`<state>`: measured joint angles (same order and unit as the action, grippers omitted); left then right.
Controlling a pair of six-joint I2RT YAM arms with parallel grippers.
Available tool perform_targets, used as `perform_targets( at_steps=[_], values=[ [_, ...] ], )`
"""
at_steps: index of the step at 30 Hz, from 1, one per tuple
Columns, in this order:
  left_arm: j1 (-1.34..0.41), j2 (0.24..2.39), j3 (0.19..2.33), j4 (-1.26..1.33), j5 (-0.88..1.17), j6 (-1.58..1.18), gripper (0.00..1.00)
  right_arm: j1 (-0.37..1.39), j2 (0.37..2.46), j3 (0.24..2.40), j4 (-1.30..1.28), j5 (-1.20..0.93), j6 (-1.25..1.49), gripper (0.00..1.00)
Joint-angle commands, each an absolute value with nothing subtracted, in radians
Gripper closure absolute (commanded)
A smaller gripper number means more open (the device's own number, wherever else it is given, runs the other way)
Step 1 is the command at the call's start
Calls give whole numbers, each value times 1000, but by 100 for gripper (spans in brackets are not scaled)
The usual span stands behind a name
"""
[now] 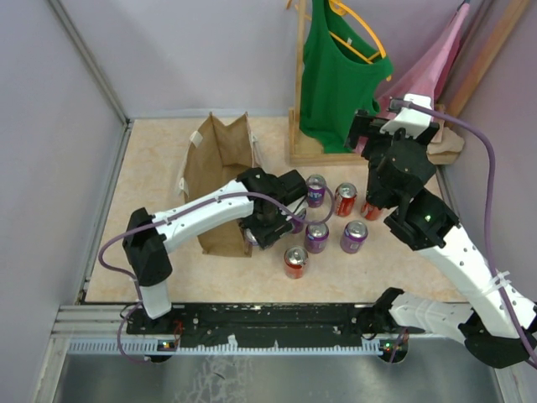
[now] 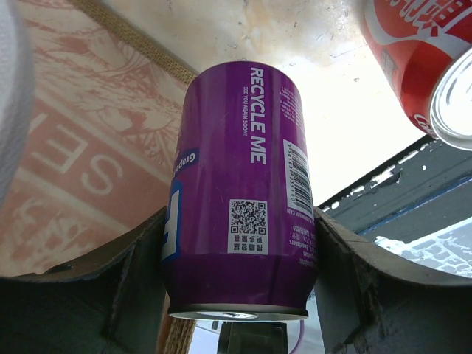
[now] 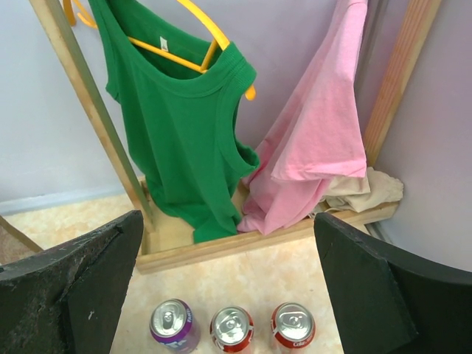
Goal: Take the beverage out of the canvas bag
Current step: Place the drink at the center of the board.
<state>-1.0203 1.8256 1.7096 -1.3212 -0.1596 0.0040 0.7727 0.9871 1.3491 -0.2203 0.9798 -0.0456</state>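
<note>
The left fingers [image 2: 88, 302] pinch a purple can [image 2: 240, 192] from both sides. It is outside the canvas bag [image 1: 220, 168], just beside its printed side at about 4 o'clock from the bag, which stands upright toward 10 o'clock on the surface [image 1: 151, 193]. A cluster of loose cans [image 1: 316, 237], purple and red, stands at 3 o'clock from the held one. At 1 o'clock the right fingers [image 3: 74, 287] are spread wide and empty, facing a wooden rack [image 3: 85, 96] with a green top [image 3: 184, 125] and a pink shirt [image 3: 317, 140].
</note>
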Motion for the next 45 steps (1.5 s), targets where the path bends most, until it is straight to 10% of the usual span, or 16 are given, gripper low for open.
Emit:
perform_targets(
  at_steps=[1,19,27,45],
  values=[
    [-1004,1824,1668,-1249,-127,40,100,784,972,1359,-198,999,-59,1],
    [-991,1917,1607,-1196,-119,86,81,784,977,1325,-199,971,-37,1],
    [-991,1917,1625,-1193,-132,81,2,784,970,1316,-211,963,-25,1],
    [-991,1837,2042,-1196,-104,108,0,783,984,1326,-204,972,-48,1]
  ],
)
